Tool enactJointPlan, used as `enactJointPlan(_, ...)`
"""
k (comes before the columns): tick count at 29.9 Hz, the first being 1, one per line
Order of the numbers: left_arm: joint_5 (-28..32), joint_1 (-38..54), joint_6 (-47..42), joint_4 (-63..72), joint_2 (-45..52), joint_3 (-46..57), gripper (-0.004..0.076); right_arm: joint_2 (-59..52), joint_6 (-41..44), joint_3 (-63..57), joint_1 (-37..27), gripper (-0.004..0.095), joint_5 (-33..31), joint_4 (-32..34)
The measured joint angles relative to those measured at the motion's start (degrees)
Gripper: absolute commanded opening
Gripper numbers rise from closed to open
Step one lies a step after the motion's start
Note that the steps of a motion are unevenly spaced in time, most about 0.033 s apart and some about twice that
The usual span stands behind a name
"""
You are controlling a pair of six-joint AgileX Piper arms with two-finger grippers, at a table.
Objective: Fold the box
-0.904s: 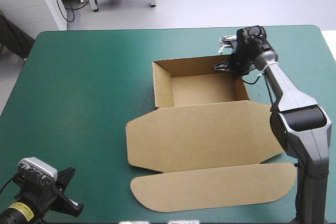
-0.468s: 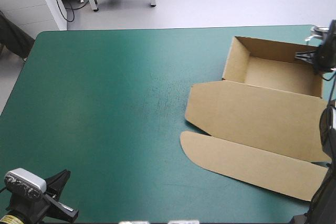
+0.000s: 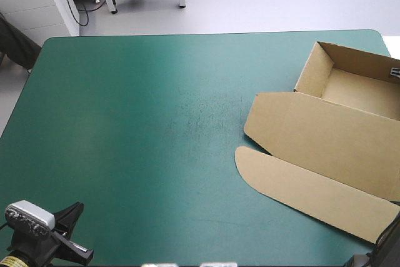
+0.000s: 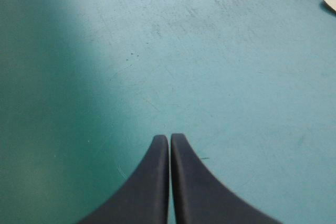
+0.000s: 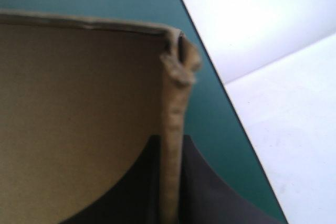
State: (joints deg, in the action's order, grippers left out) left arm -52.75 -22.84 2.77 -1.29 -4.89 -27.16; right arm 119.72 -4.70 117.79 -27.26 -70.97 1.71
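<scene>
Table (image 3: 125, 123) surface that was occupied at the middle just before is now seen as bare teal-green cover. The brown box (image 3: 325, 136) has been dragged from there to the far right corner and turned slightly on the way. Part of it is now cut off by the high view's right edge.

Its form has not been altered by the move. The tray (image 3: 359, 85) is seen with its walls raised, the lid (image 3: 319, 132) lies flat toward the near side, and the rounded tuck flap (image 3: 300, 182) lies flat beyond the lid's near edge.

The tray's side wall (image 5: 170, 108) is gripped by the right gripper (image 5: 171, 145). Its black fingers are pressed all but together, one inside the tray and one outside, and the table's edge lies close beyond. The corner of that wall looks slightly crushed.

The left gripper (image 4: 169, 145) is held at the near left corner, well apart from the box. Its fingers meet in one pointed arch over bare cover, and nothing is held.

The drag is judged to be a clearing-away, not a folding step. No further fold is being prepared, and the task is taken to be at or near its end.
</scene>
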Motion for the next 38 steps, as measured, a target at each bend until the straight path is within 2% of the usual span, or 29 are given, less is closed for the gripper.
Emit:
enactJointPlan(3,0.0,0.0,0.0,0.0,0.0,0.0,-0.0008,0.06,-3.4,0.0,-0.19,0.0269,-0.05,-4.66)
enactJointPlan(7,0.0,0.0,0.0,-0.05,0.0,0.0,-0.0008,0.74,-5.79,0.0,-0.19,0.0441,-0.05,-7.14)
enactJointPlan(10,0.0,0.0,0.0,0.0,0.0,0.0,-0.0008,1.03,-7.35,0.0,-0.19,0.0493,-0.05,-6.82)
enactJointPlan(19,0.0,0.0,0.0,0.0,0.0,0.0,-0.0008,-0.38,-6.35,0.0,-0.19,0.0493,-0.05,-6.61)
enactJointPlan(23,0.0,0.0,0.0,0.0,0.0,0.0,-0.0008,-6.31,-5.29,-0.06,-0.19,0.0492,-0.05,-7.74)
enactJointPlan(26,0.0,0.0,0.0,0.0,0.0,0.0,-0.0008,-13.36,-5.27,-0.06,-0.19,0.0479,-0.18,-12.2)
enactJointPlan(31,0.0,0.0,0.0,0.0,0.0,0.0,-0.0008,-25.5,-6.89,-0.26,0.43,0.0363,-0.32,-20.28)
enactJointPlan(38,0.0,0.0,0.0,0.0,0.0,0.0,-0.0008,-46.89,-9.97,-9.75,7.87,0.0177,-0.44,-16.45)
